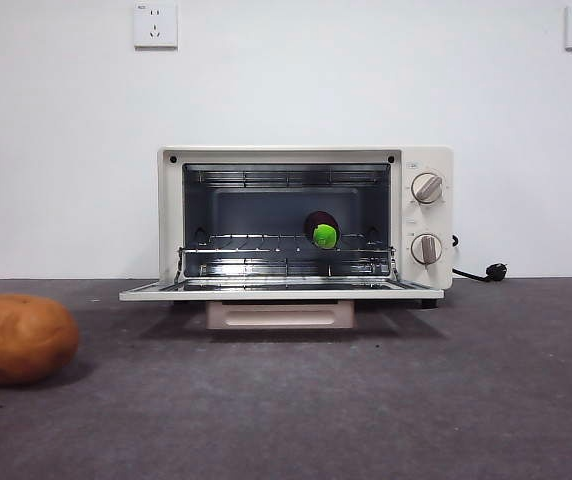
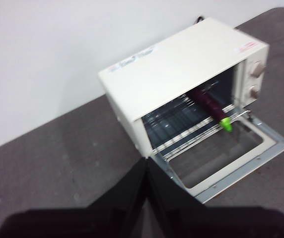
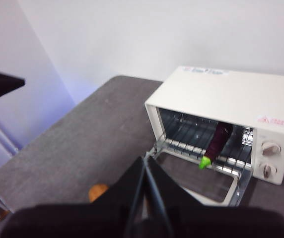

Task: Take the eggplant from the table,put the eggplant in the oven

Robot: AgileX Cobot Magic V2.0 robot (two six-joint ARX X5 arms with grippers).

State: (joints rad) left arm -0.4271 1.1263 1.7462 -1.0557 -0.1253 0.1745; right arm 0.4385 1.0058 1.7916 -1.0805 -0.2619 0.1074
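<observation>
Both grippers: you've got them up and back from the oven, holding nothing.
Left gripper (image 2: 146,166): your jaws are pressed together to a point, nothing between them, well clear of the open door.
Right gripper (image 3: 145,166): same story, jaws clenched tip to tip, empty, hanging above the table (image 1: 366,400).
Eggplant (image 1: 322,230): look, it's inside the oven (image 1: 306,215), lying on the wire rack toward the knob side, green cap pointing out at the door opening.
Oven door (image 1: 281,292): dropped flat open, handle underneath.
Potato (image 1: 18,338): sitting on the table, well apart from the oven.
</observation>
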